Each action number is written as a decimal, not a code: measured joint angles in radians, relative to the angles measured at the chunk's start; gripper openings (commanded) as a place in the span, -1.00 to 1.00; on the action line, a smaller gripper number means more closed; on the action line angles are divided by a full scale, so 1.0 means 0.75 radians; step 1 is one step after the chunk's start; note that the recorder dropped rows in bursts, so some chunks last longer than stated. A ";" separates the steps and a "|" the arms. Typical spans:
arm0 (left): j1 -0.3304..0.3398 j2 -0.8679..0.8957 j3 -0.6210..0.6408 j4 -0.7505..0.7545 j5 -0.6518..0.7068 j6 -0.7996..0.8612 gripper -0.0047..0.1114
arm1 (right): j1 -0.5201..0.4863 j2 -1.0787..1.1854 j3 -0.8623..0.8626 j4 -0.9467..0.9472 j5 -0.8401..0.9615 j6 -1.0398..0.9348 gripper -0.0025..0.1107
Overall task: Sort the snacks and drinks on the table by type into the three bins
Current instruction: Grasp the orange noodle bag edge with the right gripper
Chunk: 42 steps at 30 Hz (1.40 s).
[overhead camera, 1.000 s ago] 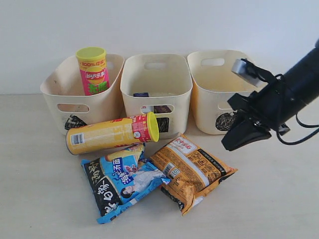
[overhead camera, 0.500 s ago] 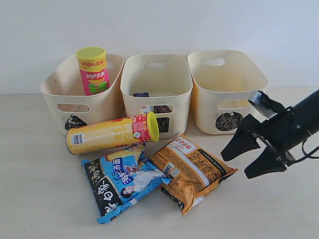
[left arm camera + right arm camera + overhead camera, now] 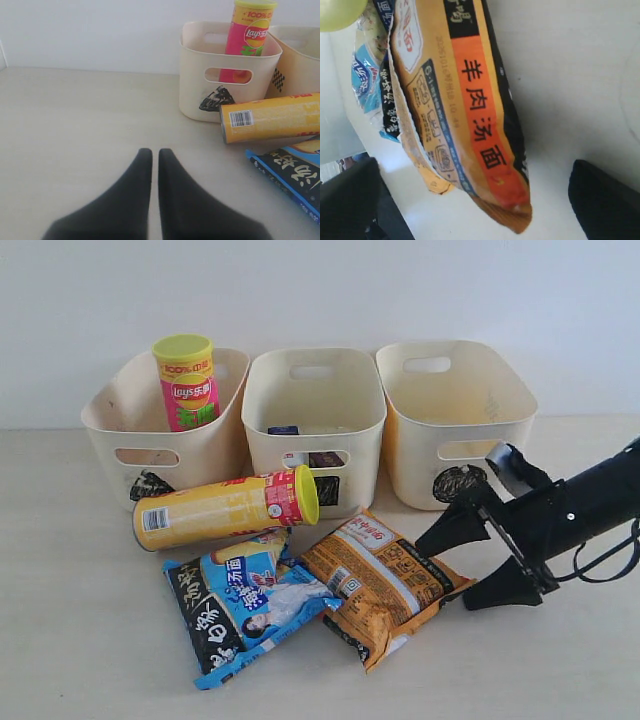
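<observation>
The orange-brown bag (image 3: 385, 580) lies on the table (image 3: 90, 640), next to the blue-black-white bag (image 3: 245, 605). My right gripper (image 3: 445, 575) is open, low over the table, its fingers either side of the orange bag's (image 3: 465, 115) near end without touching it. The yellow tube (image 3: 225, 508) lies on its side in front of the bins. The pink-green tube (image 3: 186, 380) stands in the left bin (image 3: 100, 415). A dark carton (image 3: 325, 459) shows through the middle bin's (image 3: 365, 420) cut-out. My left gripper (image 3: 154, 151) is shut and empty above bare table.
The right bin (image 3: 410, 470) stands just behind my right arm, and nothing shows inside it. In the left wrist view the yellow tube (image 3: 272, 117) and the blue bag (image 3: 295, 175) lie off to one side of the fingers. A white wall runs behind the bins.
My right gripper has come down from in front of the right bin to the orange bag's end and gone from shut to open. The snacks have not moved.
</observation>
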State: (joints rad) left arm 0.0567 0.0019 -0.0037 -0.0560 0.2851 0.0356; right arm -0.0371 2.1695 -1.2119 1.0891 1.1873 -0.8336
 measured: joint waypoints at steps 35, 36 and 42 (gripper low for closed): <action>0.000 0.000 0.000 0.000 0.000 0.000 -0.85 | 0.081 -0.185 0.000 -0.086 -0.028 -0.079 -0.96; 0.000 0.000 0.000 0.000 0.000 0.000 -0.85 | 0.081 -0.211 0.000 -0.106 -0.022 -0.079 -0.96; 0.000 0.000 0.000 0.000 0.000 0.000 -0.85 | 0.079 -0.364 0.000 -0.196 0.001 -0.056 -0.96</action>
State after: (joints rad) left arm 0.0567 0.0019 -0.0037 -0.0560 0.2851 0.0356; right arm 0.0222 1.8968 -1.2116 0.9424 1.1878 -0.8756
